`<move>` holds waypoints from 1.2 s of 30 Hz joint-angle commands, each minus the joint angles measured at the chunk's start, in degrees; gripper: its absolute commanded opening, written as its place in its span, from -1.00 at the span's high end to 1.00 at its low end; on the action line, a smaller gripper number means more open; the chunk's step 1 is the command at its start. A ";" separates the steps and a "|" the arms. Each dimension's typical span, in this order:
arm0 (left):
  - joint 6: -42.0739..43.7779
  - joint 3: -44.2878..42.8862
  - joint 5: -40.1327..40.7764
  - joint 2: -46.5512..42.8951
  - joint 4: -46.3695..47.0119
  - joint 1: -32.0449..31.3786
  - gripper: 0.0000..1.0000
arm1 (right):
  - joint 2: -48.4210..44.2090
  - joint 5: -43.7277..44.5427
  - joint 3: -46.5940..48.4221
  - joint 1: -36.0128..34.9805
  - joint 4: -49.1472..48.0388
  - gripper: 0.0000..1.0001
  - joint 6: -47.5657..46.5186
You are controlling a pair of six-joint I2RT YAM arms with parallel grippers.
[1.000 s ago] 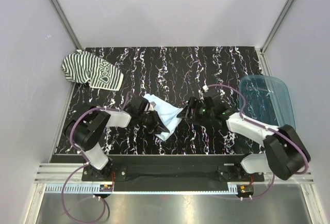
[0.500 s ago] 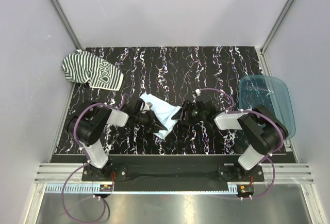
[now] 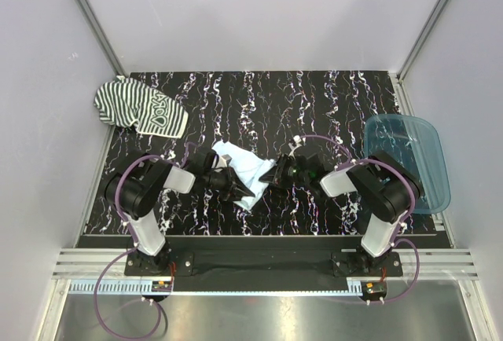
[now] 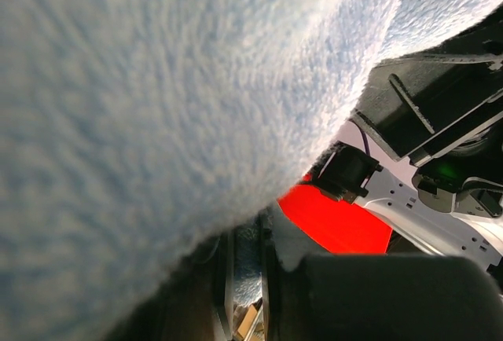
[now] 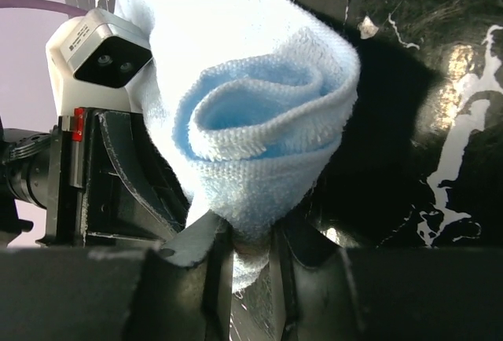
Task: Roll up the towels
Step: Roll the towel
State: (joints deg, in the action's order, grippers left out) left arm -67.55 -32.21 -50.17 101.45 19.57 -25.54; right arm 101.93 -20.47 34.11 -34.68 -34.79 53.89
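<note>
The pale blue towel (image 3: 245,168) lies bunched at the middle of the black marbled table (image 3: 314,97), held between both arms. My left gripper (image 3: 234,188) is shut on its left near edge. In the left wrist view the fuzzy towel (image 4: 173,97) fills the picture and a fold sits pinched between the jaws of the left gripper (image 4: 247,266). My right gripper (image 3: 275,176) is shut on the towel's right end. In the right wrist view the towel (image 5: 251,121) curls into a loose roll above the right gripper (image 5: 253,258). The striped towel (image 3: 141,109) lies crumpled at the far left corner.
A translucent blue plastic tray (image 3: 409,160) stands at the table's right edge, just behind the right arm's elbow. Grey walls enclose the table on three sides. The two grippers face each other a short way apart.
My right gripper has moved left to the pale blue towel and closed on its right end. The left gripper has kept its grip and shifted slightly.
</note>
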 commanded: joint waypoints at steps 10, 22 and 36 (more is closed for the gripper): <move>17.88 -9.09 16.22 -12.84 -30.35 -0.12 0.17 | -1.82 5.44 10.80 -1.36 29.04 0.90 -3.26; 33.88 -24.13 56.72 -25.24 -47.43 -22.25 0.12 | -3.32 10.09 21.61 -2.41 53.74 0.90 -5.81; 37.40 -25.36 75.48 -17.26 -46.03 -41.43 0.09 | -2.00 9.39 26.45 -2.50 60.54 0.91 -6.95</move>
State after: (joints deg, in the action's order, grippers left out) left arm -31.59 -56.82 18.00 82.72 -27.55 -65.25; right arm 100.66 -12.51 58.89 -36.56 22.65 48.16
